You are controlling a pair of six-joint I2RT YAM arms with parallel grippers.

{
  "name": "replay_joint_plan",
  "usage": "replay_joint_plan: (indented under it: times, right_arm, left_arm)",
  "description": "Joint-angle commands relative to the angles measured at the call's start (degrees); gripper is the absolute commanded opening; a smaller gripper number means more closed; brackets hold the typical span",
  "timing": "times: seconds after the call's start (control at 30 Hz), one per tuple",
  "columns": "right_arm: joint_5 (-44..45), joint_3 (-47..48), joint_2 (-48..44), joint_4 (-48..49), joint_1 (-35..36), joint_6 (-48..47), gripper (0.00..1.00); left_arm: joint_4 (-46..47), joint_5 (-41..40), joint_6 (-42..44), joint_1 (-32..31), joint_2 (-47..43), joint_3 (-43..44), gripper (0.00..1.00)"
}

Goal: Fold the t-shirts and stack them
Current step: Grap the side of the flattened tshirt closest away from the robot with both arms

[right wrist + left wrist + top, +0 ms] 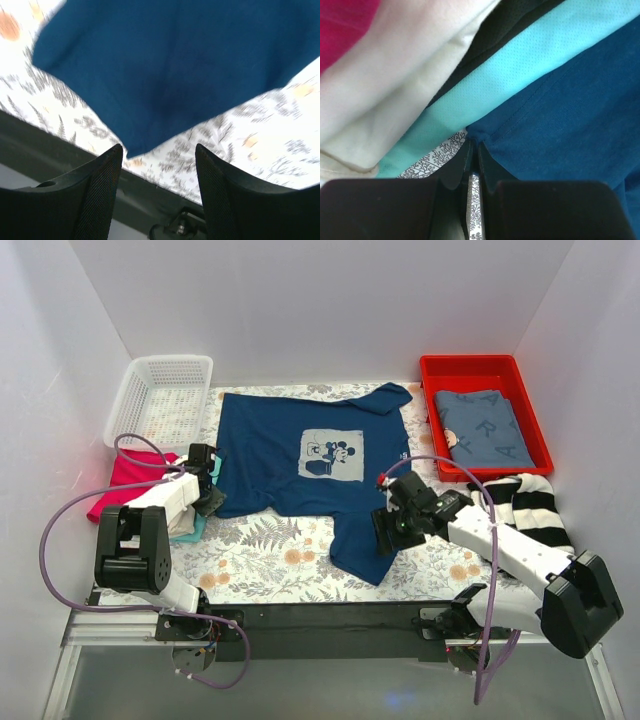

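Observation:
The navy t-shirt with a pale-blue mouse print lies spread face up on the floral cloth, its lower right part hanging toward the front. My left gripper is shut on its lower left edge. In the left wrist view the jaws pinch the navy hem beside teal, cream and red-pink cloth. My right gripper is open and empty above the navy shirt's lower right corner; its own view shows that corner's tip between the fingers.
A white basket stands at the back left. A red bin at the back right holds a folded blue-grey shirt. A black-and-white striped garment lies at the right. The red-pink shirt lies left of my left arm. The black table edge runs along the front.

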Motion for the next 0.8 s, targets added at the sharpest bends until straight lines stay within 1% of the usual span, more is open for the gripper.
replay_joint_plan:
  times: [0.0,0.1,0.37,0.57,0.73,0.77]
  right_arm:
    - [-0.2,-3.4,-1.7,-2.9,3.6,6.0,0.65]
    - [2.7,-5.1,-2.7,-3.0,5.5,8.6,0.65]
    - [4.0,-7.0,-0.3,0.2,6.9,10.5,0.61]
    - [2.8,-7.4,2.3,2.9,7.1,10.6,0.57]
    - [1.4,-7.8,4.0,5.0,7.7,10.3,0.57]
    - [1.1,-8.1,4.5,5.2,7.7,10.2,0.56]
  left_arm:
    - [-1.9,1.7,1.4,0.1,-0.1,2.1,0.00]
    - [-2.0,2.4,2.0,0.1,0.1,2.4,0.00]
    - [-2.3,2.0,3.2,0.1,0.4,2.5,0.00]
    - [-2.5,1.8,4.2,0.1,0.9,3.7,0.00]
    - [-2.5,2.2,4.2,0.1,1.6,4.2,0.00]
    - [-2.5,2.3,4.1,0.1,1.7,4.2,0.00]
